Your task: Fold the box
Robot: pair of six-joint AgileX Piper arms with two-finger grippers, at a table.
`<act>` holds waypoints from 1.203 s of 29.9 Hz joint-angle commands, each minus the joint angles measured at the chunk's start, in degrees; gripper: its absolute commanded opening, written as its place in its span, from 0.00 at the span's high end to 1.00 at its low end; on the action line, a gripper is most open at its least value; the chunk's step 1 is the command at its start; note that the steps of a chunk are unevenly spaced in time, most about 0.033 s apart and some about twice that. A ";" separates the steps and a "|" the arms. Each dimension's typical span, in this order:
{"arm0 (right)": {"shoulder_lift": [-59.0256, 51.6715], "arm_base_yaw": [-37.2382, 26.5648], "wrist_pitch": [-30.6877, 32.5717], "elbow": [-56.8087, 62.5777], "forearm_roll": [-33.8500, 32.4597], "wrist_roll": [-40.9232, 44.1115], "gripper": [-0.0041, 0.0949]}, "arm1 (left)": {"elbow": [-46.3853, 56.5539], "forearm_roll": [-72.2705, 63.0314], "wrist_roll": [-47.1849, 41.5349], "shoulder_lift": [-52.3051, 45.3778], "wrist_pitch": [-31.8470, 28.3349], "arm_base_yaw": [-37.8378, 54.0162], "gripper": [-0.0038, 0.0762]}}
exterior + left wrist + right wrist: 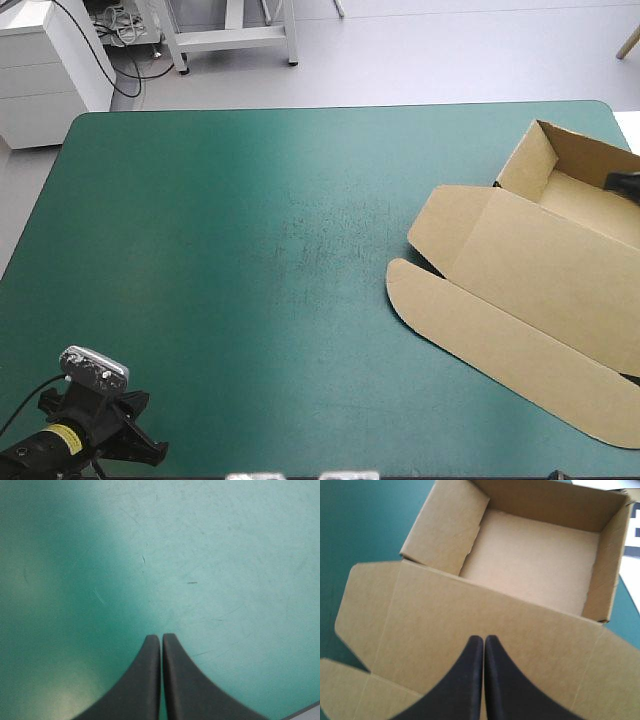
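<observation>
There is one brown box (530,260) and there are two pincers. The box sits at the right side of the surface (250,250), which has a teal-green cover. The box's tray (530,560) is open with its walls standing up. Its lid (470,615) lies flat, pointing toward the middle of the surface. Past the far edge are a pale floor (450,50) and a white cabinet (50,70). The left pincer (161,639) is closed, its black fingers tip to tip over bare cover, far from the box. The right pincer (484,640) is closed too. It is over the flat lid, with the tray just ahead. It does not touch the lid.
</observation>
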 commanded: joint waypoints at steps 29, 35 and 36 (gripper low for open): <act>-53.58 21.98 -3.08 53.88 0.91 -7.47 0.98 | -1.41 -3.37 1.13 0.26 -2.57 -0.31 0.96; -58.01 22.45 -5.18 55.39 2.32 -7.52 0.98 | -1.41 -6.08 1.13 0.26 -2.49 -0.31 0.96; -58.64 22.45 -5.71 55.53 2.32 -7.52 0.98 | -1.41 -6.25 1.13 0.26 -2.49 -0.31 0.96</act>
